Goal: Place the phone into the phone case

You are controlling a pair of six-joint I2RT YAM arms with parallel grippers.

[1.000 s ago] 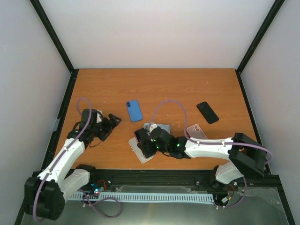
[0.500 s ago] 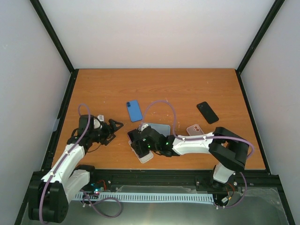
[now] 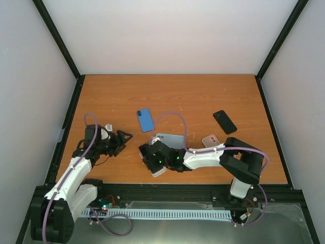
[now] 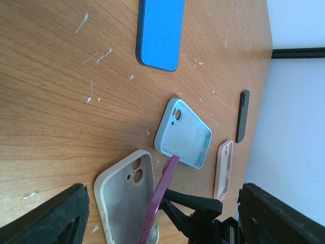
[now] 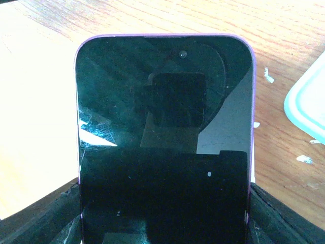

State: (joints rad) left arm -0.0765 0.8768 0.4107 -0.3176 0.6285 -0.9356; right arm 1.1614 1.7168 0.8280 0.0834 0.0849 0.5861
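My right gripper (image 3: 152, 156) is shut on a purple phone (image 5: 165, 127), whose dark screen fills the right wrist view. In the left wrist view the phone (image 4: 161, 195) stands tilted on its long edge over an open beige case (image 4: 124, 203), which lies camera holes up. Whether it touches the case I cannot tell. The case's near corner (image 3: 159, 172) shows under the gripper in the top view. My left gripper (image 3: 122, 137) is open and empty, left of the case, with black fingers (image 4: 51, 218) at the frame edges.
A light blue case (image 3: 171, 139) lies just behind the right gripper. A pink case (image 3: 210, 141) and a black phone (image 3: 224, 122) lie to the right. A blue phone (image 3: 145, 120) lies behind the left gripper. Black frame posts edge the table.
My right gripper has carried the purple phone left and nearer, over the beige case, its arm folding. My left gripper has drawn back slightly and stayed open.
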